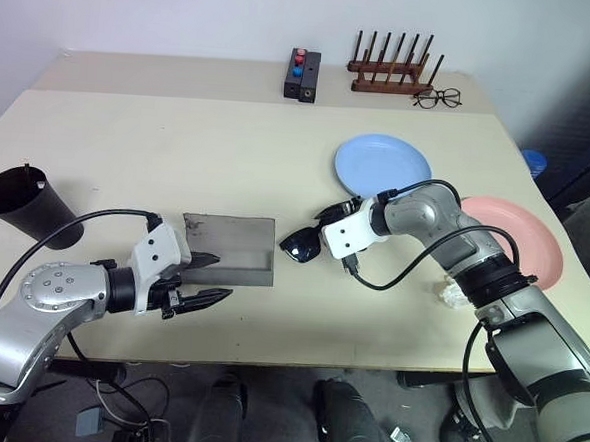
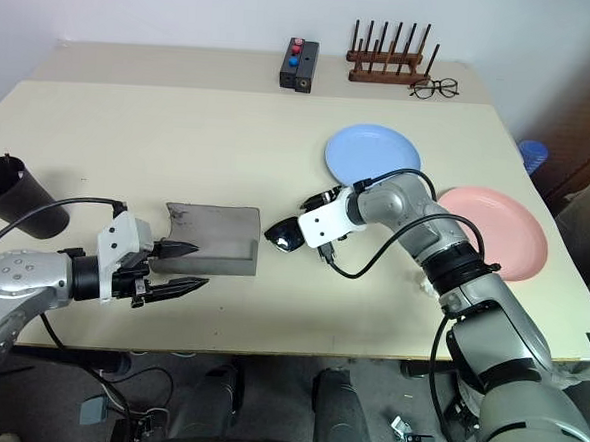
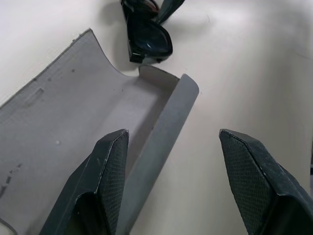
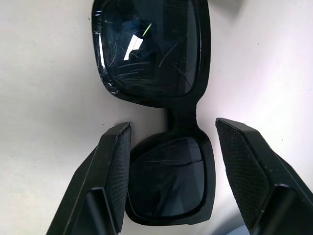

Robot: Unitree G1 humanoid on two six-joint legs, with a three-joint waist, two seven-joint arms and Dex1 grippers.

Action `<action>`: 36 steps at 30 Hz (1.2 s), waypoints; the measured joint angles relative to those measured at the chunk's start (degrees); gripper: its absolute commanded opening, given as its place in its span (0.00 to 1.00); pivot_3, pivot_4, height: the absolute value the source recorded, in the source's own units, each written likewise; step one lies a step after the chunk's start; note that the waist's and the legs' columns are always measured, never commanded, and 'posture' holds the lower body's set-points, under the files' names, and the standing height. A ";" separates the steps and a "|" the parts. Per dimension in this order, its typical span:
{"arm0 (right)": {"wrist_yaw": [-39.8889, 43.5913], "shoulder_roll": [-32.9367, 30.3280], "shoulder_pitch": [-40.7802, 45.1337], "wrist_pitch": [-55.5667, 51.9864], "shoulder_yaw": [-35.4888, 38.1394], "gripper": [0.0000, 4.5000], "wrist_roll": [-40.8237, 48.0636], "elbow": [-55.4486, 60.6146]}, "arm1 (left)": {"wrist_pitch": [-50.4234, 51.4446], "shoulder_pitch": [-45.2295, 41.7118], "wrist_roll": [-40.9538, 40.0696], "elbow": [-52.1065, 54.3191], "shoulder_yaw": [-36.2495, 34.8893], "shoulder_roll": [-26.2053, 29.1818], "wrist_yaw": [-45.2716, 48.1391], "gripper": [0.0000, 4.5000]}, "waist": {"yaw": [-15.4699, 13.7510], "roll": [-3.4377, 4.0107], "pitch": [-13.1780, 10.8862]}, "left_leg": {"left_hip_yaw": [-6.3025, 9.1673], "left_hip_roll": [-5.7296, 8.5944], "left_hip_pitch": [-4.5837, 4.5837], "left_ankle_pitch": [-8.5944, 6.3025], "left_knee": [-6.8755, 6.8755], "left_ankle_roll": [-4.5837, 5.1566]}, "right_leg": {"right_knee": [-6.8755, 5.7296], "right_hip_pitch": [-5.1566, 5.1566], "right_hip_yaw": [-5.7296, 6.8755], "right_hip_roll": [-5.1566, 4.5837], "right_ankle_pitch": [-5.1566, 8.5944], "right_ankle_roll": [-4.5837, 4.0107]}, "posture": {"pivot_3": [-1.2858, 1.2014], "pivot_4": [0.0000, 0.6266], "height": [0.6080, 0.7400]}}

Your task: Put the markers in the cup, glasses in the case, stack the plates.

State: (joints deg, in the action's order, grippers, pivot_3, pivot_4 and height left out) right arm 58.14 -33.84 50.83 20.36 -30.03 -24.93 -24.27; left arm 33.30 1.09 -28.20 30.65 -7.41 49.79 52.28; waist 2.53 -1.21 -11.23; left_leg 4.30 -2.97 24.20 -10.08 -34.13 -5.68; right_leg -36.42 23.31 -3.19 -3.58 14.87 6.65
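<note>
A pale tabletop [image 1: 180,134] meets a white wall. My left gripper [image 1: 209,278], fingers apart, hovers at the open grey case [image 1: 235,247]. My right gripper [image 4: 168,161], fingers spread and gripping nothing, straddles one lens of the glasses [image 4: 156,73] beside the case; the wrist view shows scratched lenses

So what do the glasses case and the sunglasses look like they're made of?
The case looks like grey felt or stiff fabric-covered board: matte, slightly speckled, with thin flat walls. The sunglasses look like glossy black plastic, with dark lenses that reflect light and carry fine scratches. Neither material is certain by look alone.
</note>
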 measured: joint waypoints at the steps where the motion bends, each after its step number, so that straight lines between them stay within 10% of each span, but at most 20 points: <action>1: -0.01 0.00 -0.03 -0.11 -0.02 0.42 -0.28 0.03 | 0.00 0.00 0.00 0.01 0.00 0.00 0.00 0.67 | 0.00 0.00 0.00 | 0.00 0.00 0.00 0.00 0.00 0.00 | 0.00 0.00 0.00 0.00 0.00 0.00 | 0.52 0.24 0.99; 5: -0.60 0.00 0.00 -0.10 0.19 0.00 -0.71 0.65 | 0.00 0.06 0.00 0.11 0.00 0.00 -0.01 0.67 | 0.00 0.01 0.00 | 0.00 0.00 0.00 0.00 0.01 0.00 | 0.00 0.01 0.00 0.00 0.00 0.00 | 0.52 0.24 0.99; 19: 2.23 0.60 -1.29 -6.12 2.37 0.00 2.17 5.20 | -0.04 0.02 0.05 -0.02 -0.58 -0.59 -1.15 0.67 | 0.00 0.00 0.00 | 0.00 0.00 0.01 0.00 0.01 0.00 | 0.00 0.02 0.00 0.00 0.00 0.00 | 0.52 0.24 0.99; 36: 6.76 11.72 -2.04 -54.92 4.42 0.00 10.64 36.09 | -5.38 19.50 -3.34 1.39 -19.63 -5.27 0.56 0.67 | -0.13 0.01 0.00 | -0.01 -0.02 0.09 -0.01 0.04 -0.04 | -0.02 0.19 0.02 -0.03 0.02 -0.10 | 0.52 0.24 0.99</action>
State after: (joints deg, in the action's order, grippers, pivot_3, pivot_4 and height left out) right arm 64.90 -22.13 48.79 -34.56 -25.61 -14.29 11.82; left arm 27.92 20.59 -31.55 32.04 -27.04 44.52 52.84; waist 2.40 -1.21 -11.23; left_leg 4.29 -2.99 24.29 -10.09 -34.08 -5.71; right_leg -36.44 23.50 -3.17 -3.61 14.89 6.55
